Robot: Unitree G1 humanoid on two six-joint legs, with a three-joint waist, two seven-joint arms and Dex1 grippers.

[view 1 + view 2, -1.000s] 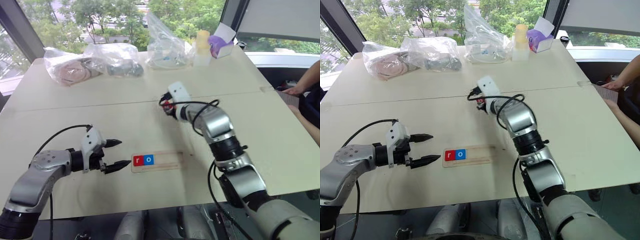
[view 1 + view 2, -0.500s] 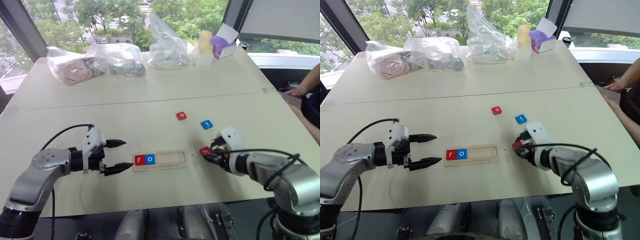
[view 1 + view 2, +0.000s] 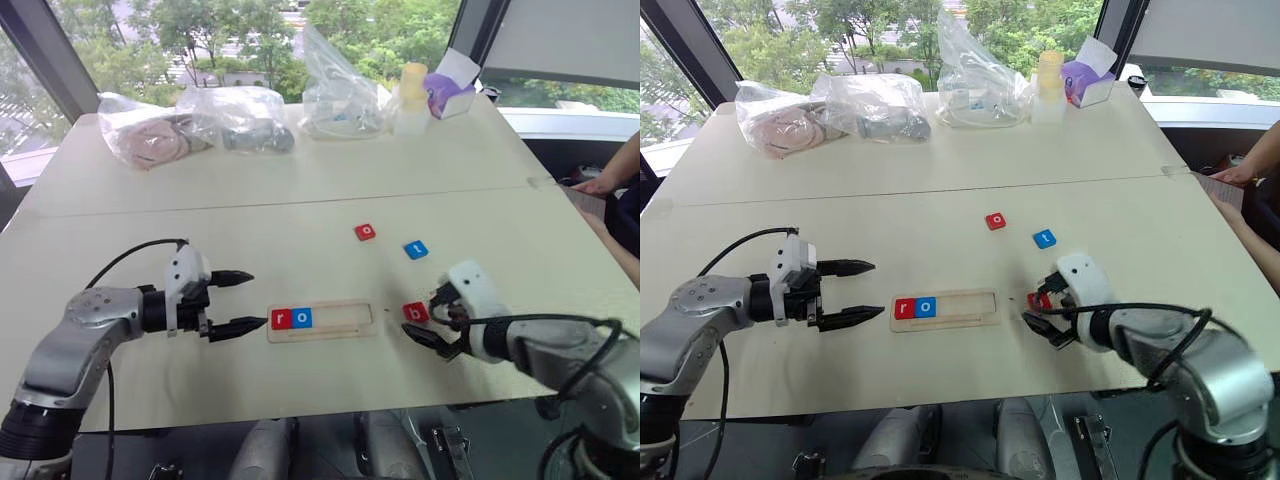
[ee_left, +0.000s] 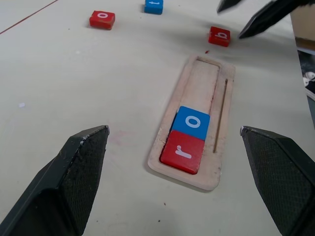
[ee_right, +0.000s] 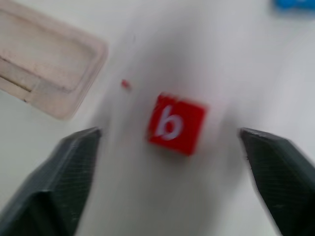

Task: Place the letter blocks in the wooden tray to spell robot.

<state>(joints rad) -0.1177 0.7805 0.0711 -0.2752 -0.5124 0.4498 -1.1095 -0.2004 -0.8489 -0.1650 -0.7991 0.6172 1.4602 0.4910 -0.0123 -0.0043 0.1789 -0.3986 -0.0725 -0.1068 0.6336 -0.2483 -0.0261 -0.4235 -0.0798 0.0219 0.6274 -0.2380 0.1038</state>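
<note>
Between the right end effector's point(image 3: 428, 322) spread fingers: the red b block point(image 3: 415, 312), resting free on the table point(image 3: 300, 180).
Left end effector point(image 3: 237, 302), spread too, hovers just beside the wooden tray point(image 3: 340, 320).

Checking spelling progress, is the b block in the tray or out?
Out. The red b block lies on the table beside the wooden tray.

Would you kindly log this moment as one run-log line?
tray: r, o placed | b block: on table by right gripper, open | left gripper: open
</note>
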